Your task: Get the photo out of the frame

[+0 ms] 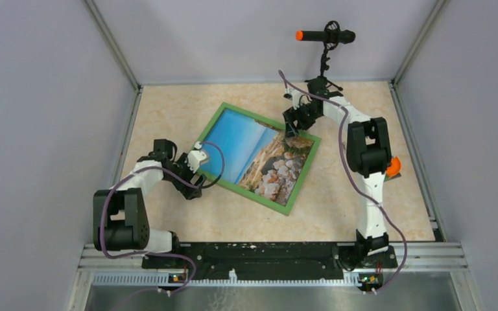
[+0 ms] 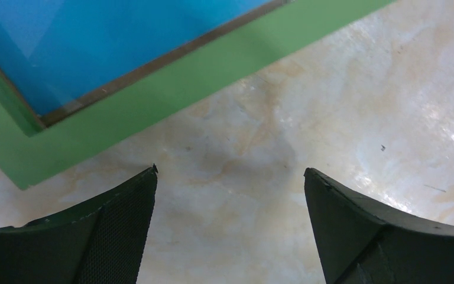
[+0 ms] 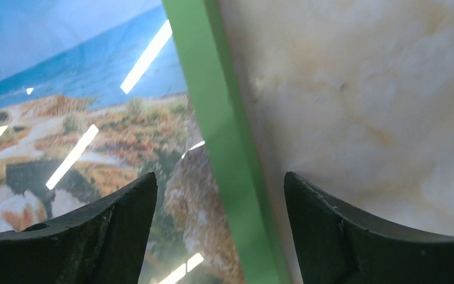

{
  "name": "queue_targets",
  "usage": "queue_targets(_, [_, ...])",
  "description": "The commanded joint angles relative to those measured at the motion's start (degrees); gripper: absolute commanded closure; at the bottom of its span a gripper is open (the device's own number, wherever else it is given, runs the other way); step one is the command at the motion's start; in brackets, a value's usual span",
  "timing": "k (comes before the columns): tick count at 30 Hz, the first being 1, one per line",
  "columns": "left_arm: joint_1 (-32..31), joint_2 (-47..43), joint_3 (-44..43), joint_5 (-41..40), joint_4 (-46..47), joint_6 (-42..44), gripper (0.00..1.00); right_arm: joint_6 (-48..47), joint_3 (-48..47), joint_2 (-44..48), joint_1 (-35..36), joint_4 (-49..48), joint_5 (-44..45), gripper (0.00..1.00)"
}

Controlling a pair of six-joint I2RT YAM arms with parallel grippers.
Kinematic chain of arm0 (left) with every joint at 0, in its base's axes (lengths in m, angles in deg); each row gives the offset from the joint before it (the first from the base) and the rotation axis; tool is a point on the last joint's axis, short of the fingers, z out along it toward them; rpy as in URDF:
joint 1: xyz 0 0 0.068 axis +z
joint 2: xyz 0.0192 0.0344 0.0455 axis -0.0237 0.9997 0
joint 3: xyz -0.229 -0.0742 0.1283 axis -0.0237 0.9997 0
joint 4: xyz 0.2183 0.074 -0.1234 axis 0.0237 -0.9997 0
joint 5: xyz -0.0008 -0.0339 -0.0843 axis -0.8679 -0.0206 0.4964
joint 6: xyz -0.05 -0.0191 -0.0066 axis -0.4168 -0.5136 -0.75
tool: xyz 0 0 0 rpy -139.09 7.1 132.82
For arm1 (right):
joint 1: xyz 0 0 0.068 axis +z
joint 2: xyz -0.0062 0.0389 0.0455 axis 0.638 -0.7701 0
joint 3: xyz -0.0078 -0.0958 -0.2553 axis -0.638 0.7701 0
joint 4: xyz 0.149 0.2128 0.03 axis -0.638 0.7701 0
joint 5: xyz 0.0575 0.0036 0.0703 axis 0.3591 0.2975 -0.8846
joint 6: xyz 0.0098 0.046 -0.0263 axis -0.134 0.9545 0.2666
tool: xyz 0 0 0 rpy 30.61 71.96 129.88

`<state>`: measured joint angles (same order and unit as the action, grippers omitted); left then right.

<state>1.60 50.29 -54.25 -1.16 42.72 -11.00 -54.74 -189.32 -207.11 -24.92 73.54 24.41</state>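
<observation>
The frame lies face up and turned at an angle in the middle of the table, its green border around the photo of blue sky, sea and rocks. My right gripper hovers over the frame's far right edge. In the right wrist view it is open and straddles the green border, with the photo under one finger and bare table under the other. My left gripper is at the frame's left corner. It is open over bare table, the green corner just ahead.
A microphone with an orange tip stands on a stand at the back, behind the right arm. Grey walls close in the marbled table on three sides. A metal rail runs along the near edge.
</observation>
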Motion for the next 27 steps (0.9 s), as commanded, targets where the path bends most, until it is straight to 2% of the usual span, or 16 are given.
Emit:
queue_targets(1, [-0.14,3.13,-3.78,0.08,5.13,-3.58,0.04,0.49,9.1,3.93,-0.61,4.72,-2.77,0.22])
queue_targets(12, [-0.36,13.83,-11.16,2.73,9.08,-8.45,0.06,3.75,26.97,16.61,-0.65,3.96,-6.79,0.24])
queue_targets(21, [-2.77,23.45,-18.43,7.01,12.03,-12.96,0.07,6.9,38.34,23.16,1.07,5.33,-10.31,0.26])
queue_targets(27, [-8.39,27.98,-23.27,6.01,13.01,-16.17,0.07,7.8,41.8,25.76,6.01,6.33,-9.16,0.27])
